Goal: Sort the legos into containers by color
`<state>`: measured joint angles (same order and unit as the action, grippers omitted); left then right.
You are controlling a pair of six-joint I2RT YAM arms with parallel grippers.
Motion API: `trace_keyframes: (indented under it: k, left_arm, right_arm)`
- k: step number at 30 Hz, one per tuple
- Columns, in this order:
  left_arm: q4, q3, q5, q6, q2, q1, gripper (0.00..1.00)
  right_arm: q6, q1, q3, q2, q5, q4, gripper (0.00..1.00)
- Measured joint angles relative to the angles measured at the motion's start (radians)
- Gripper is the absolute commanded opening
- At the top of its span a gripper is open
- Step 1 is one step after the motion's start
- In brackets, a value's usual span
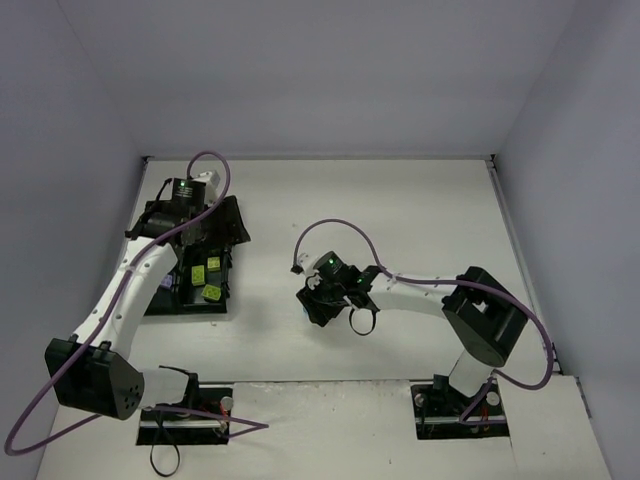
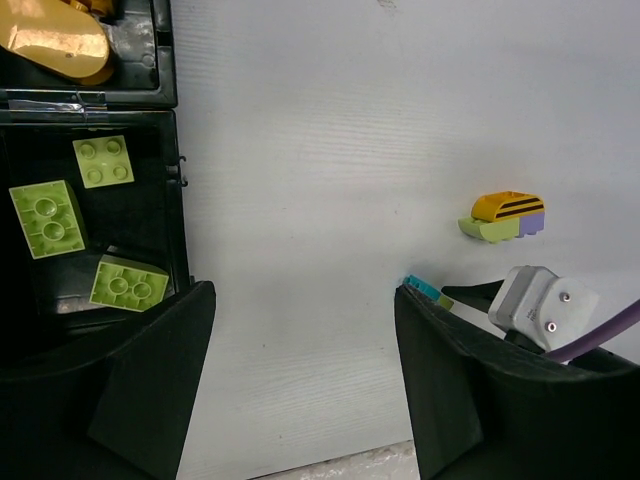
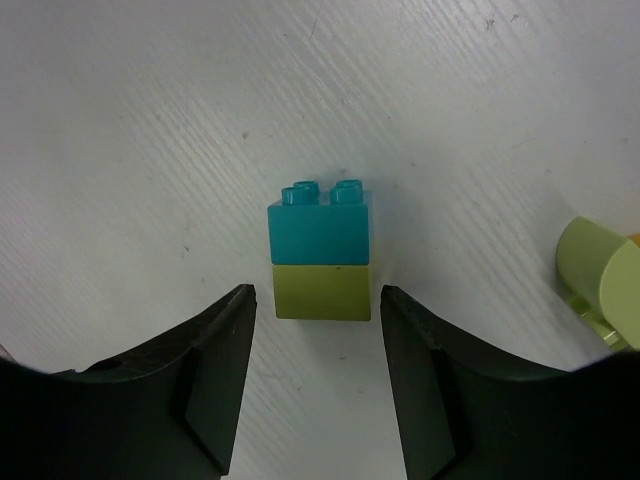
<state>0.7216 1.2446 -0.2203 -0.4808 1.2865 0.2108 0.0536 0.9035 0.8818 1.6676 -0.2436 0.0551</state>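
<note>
My right gripper is open low over the table, its jaws either side of a teal-on-lime lego stack that lies on its side just ahead of the fingertips. In the top view this gripper is at mid-table and hides the stack. My left gripper is open and empty, over the right edge of the black tray. Three lime legos lie in one compartment. An orange, lime and purple stack sits on the table to the right. In the top view the left gripper is above the tray.
An orange-yellow piece lies in the tray's neighbouring compartment. A lime piece shows at the right edge of the right wrist view. The right arm's white connector and purple cable are close to the left gripper's right finger. White walls enclose the table.
</note>
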Motion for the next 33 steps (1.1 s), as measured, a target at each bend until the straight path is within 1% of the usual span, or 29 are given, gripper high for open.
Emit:
trace_keyframes:
  k: [11, 15, 17, 18, 20, 21, 24, 26, 29, 33]
  left_arm:
    - [-0.002, -0.032, -0.019, -0.004, 0.0, 0.016, 0.66]
    - [-0.005, -0.04, -0.024, -0.008, 0.0, 0.019, 0.66]
    - [-0.005, -0.043, -0.026, -0.01, 0.0, 0.021, 0.66]
    - [-0.005, -0.044, -0.026, -0.011, 0.0, 0.023, 0.66]
    - [-0.005, -0.045, -0.027, -0.013, 0.0, 0.026, 0.66]
    - [-0.006, -0.045, -0.029, -0.014, 0.0, 0.027, 0.66]
    - [-0.006, -0.045, -0.042, -0.019, 0.0, 0.031, 0.66]
    - [-0.007, -0.045, -0.059, -0.021, 0.0, 0.032, 0.66]
    - [-0.009, -0.045, -0.113, -0.026, 0.0, 0.037, 0.66]
    - [-0.023, -0.051, -0.212, -0.045, 0.0, 0.07, 0.66]
  right_arm:
    - [0.002, 0.003, 0.011, 0.019, 0.019, -0.007, 0.51]
    - [0.001, 0.003, 0.026, 0.031, 0.023, -0.006, 0.49]
    - [0.0, 0.006, 0.027, 0.034, 0.026, -0.007, 0.44]
    - [-0.002, 0.006, 0.027, 0.035, 0.026, -0.007, 0.35]
    - [-0.006, 0.009, 0.027, 0.035, 0.026, -0.006, 0.23]
    - [-0.006, 0.011, 0.03, 0.035, 0.027, -0.006, 0.13]
    - [-0.012, 0.016, 0.031, 0.035, 0.027, -0.008, 0.03]
    - [-0.021, 0.02, 0.031, 0.032, 0.027, -0.01, 0.0]
    - [-0.039, 0.021, 0.03, -0.005, 0.03, -0.015, 0.0]
    - [-0.076, 0.021, 0.014, -0.146, 0.038, 0.0, 0.0]
